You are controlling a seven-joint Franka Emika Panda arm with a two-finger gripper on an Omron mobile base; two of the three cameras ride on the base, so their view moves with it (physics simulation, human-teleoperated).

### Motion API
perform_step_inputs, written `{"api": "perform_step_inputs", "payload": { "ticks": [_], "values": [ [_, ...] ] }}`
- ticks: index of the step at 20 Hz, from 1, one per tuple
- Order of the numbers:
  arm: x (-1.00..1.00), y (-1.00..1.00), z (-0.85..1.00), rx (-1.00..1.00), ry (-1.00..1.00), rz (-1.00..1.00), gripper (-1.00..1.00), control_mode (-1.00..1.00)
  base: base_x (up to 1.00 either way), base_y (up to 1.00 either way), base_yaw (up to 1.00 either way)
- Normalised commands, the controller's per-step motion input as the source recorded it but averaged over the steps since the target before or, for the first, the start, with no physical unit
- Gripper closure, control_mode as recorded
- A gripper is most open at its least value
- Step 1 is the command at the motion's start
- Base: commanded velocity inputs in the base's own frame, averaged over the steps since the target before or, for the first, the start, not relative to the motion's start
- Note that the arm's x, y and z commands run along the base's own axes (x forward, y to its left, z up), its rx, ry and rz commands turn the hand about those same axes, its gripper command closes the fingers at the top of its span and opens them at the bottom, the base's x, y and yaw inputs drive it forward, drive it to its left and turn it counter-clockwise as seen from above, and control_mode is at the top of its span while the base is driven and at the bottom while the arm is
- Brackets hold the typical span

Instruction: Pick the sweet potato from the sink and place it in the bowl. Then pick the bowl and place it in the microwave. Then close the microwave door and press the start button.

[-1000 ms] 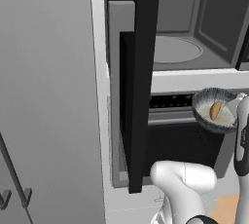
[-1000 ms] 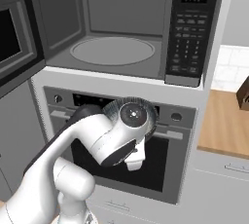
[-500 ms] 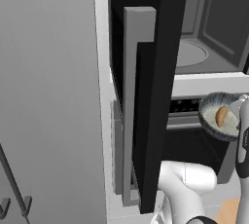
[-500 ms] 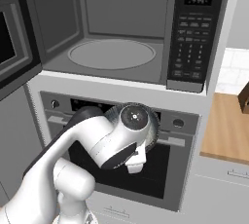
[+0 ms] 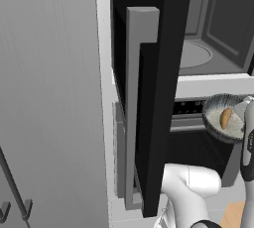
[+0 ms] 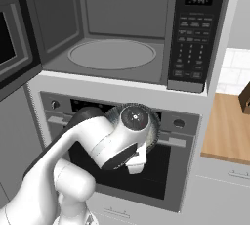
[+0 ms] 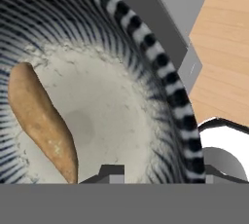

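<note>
Bowl (image 5: 224, 123) with sweet potato (image 5: 225, 118) inside: grasped by the rim in claw (image 7: 158, 174), apparently; held below the open microwave (image 6: 114, 33), door (image 5: 149, 98) swung wide.

A tall pale grey cabinet column (image 6: 215, 97) fills the middle of the room, its long flat side panel (image 5: 49, 98) running down the left. Set low in the column is a built-in oven (image 6: 166, 170) with a dark glass door, a grey control strip (image 6: 178, 121) and round knobs. To the right lies a light wooden countertop (image 6: 227, 131), with white tiled wall (image 6: 237, 67) behind it and pale drawers (image 6: 229, 175) beneath. Light is soft and even
</note>
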Motion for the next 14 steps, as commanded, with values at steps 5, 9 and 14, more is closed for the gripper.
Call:
{"api": "perform_step_inputs", "payload": {
  "ticks": [5, 9, 14],
  "values": [
    [-0.59, 0.0, 0.02, 0.09, -0.05, 0.0, 1.0, -1.0, -0.15, 0.0, 0.0],
    [-0.91, 0.27, 0.42, 0.12, -0.01, 0.0, 1.0, -1.0, 0.0, 0.0, 0.0],
    [-0.27, 0.27, 0.97, 0.01, -0.03, 0.0, 1.0, -1.0, 0.0, 0.0, 0.0]
  ]
}}
